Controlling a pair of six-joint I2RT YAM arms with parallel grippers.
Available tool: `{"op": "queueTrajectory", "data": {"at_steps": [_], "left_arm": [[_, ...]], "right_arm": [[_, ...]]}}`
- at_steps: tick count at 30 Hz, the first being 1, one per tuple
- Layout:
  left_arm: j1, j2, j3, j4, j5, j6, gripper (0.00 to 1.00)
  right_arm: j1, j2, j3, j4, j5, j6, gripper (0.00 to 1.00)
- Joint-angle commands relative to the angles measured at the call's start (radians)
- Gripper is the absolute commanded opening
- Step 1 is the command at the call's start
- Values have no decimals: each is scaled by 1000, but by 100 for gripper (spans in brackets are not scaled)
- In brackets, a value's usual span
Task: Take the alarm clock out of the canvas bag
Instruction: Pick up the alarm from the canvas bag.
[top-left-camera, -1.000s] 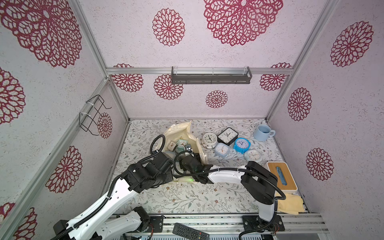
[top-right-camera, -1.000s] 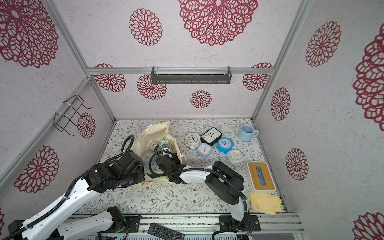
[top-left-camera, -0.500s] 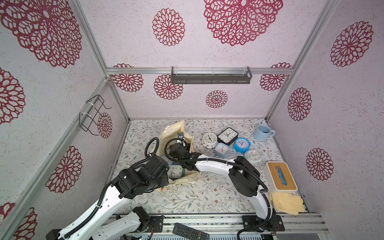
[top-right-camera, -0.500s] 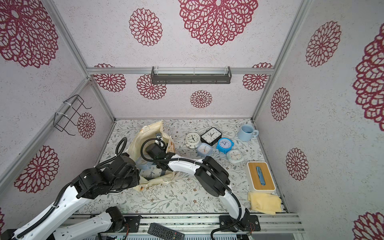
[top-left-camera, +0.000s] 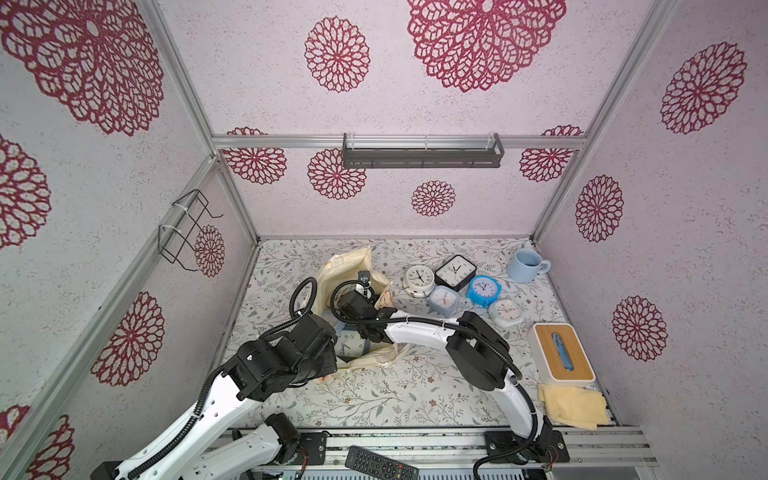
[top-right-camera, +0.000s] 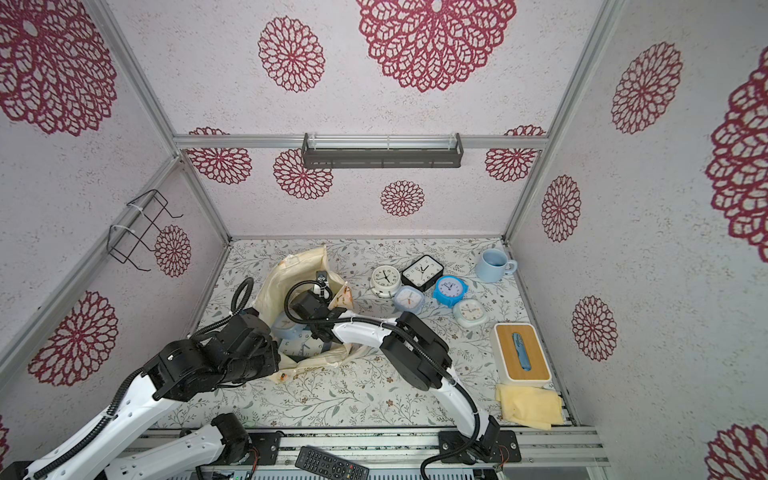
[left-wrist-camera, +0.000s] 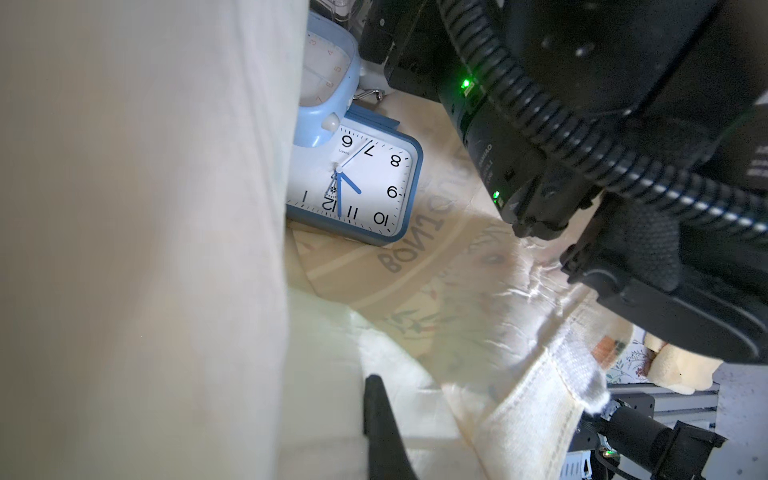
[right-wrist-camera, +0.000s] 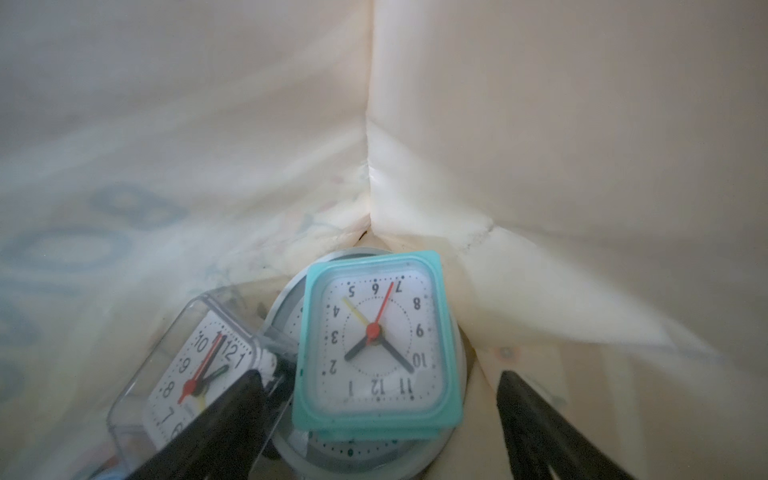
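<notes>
The cream canvas bag lies left of the table's middle, mouth held open toward the front. My left gripper is shut on the canvas bag's near rim, with one black finger showing against the fabric. My right gripper is deep inside the bag, open, its fingers either side of a teal square alarm clock. That clock lies on a round grey clock, beside a clear-cased one. A blue-framed clock and a pale blue one lie near the mouth.
Several clocks stand on the table right of the bag, among them a white round one and a black square one. A blue mug, a wood-lidded box and a yellow cloth line the right side.
My right arm has swung from the bag's front edge further back and down into its mouth, with its jaws a little wider. The left arm has drawn slightly back with the rim.
</notes>
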Motion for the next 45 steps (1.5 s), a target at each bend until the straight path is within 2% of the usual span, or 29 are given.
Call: {"op": "queueTrajectory", "data": {"at_steps": [1, 8, 14, 17, 23, 29, 33, 45], "left_arm": [[-2, -11, -6, -10, -36, 18, 0], [-2, 0, 2, -7, -33, 21, 0], [-1, -10, -1, -19, -35, 19, 0], [-1, -16, -6, -22, -37, 16, 0], [-1, -17, -7, -24, -43, 17, 0], [0, -8, 13, -45, -64, 23, 0], [0, -10, 18, -69, -87, 34, 0], [-1, 3, 53, -107, -116, 73, 0]], "right_arm": [[-22, 29, -8, 104, 7, 18, 89], [-36, 123, 86, 55, 41, 82, 86], [-51, 125, 57, 63, 46, 131, 70], [-53, 84, -16, 138, 42, 92, 63], [-53, -54, -190, 297, -4, -68, 57], [-52, -241, -375, 376, -148, -196, 56], [-51, -367, -472, 376, -263, -219, 56], [-48, -618, -568, 292, -527, -222, 56]]}}
